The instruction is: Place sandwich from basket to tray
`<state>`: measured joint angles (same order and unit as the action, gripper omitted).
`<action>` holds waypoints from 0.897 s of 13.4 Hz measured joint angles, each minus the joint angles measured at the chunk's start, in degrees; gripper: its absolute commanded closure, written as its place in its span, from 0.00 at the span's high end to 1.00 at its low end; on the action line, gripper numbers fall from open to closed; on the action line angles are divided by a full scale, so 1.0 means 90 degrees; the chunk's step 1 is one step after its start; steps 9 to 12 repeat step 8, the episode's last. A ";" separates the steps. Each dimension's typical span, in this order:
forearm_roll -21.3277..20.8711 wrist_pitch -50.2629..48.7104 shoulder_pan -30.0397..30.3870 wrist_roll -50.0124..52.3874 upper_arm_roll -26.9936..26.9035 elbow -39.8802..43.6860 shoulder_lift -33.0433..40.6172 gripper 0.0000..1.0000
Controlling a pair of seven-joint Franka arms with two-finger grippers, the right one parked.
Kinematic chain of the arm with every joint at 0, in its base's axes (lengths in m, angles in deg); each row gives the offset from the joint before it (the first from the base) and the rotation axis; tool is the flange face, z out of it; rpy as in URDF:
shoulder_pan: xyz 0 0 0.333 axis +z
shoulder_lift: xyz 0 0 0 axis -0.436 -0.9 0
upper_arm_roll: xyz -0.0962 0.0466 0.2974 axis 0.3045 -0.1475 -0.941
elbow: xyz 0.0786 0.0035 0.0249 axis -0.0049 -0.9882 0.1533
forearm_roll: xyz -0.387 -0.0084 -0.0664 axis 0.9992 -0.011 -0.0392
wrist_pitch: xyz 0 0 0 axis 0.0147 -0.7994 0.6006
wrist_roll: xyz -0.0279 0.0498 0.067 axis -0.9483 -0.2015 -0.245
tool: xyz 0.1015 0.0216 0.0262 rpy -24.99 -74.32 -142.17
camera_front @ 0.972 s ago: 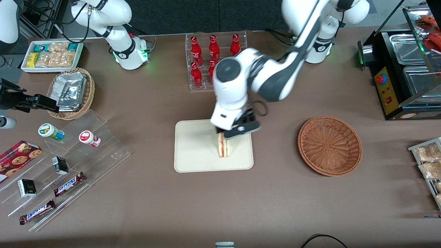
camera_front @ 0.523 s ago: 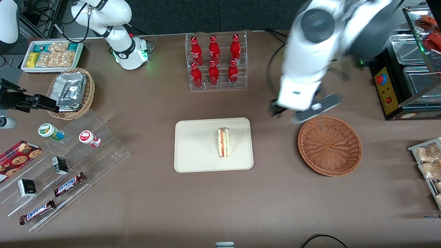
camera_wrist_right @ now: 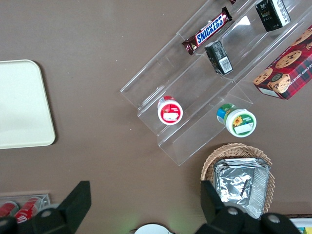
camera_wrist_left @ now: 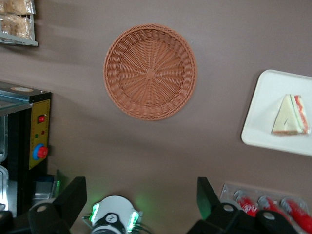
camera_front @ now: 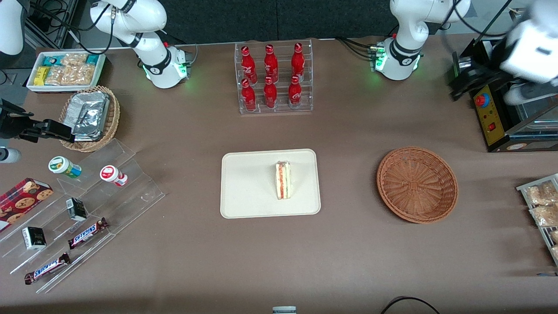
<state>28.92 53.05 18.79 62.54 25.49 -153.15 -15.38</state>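
Pincer (camera_wrist_left: 141,204) hanging spread wide, gripping nothing, high over working arm's end of tabletop (camera_front: 348,131), above black warmer (camera_front: 501,109). Sandwich (camera_front: 283,180) lying on tray (camera_front: 244,192), well apart from pincer, toward parked arm's end. Basket (camera_front: 417,184) sitting between pincer and tray, holding nothing. Red bottles (camera_front: 270,78) standing in rack.

Mock snack shop in robot lab — soda bottle rack (camera_front: 273,78), tiered candy display (camera_front: 83,213), food warmer (camera_front: 518,96).
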 measured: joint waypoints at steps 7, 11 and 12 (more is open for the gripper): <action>0.0185 0.0143 0.0590 -0.0955 0.0057 -0.0384 0.0308 1.00; 0.0185 0.0174 0.0475 -0.0953 0.0070 -0.0374 0.0237 1.00; 0.0185 0.0174 0.0475 -0.0953 0.0070 -0.0374 0.0237 1.00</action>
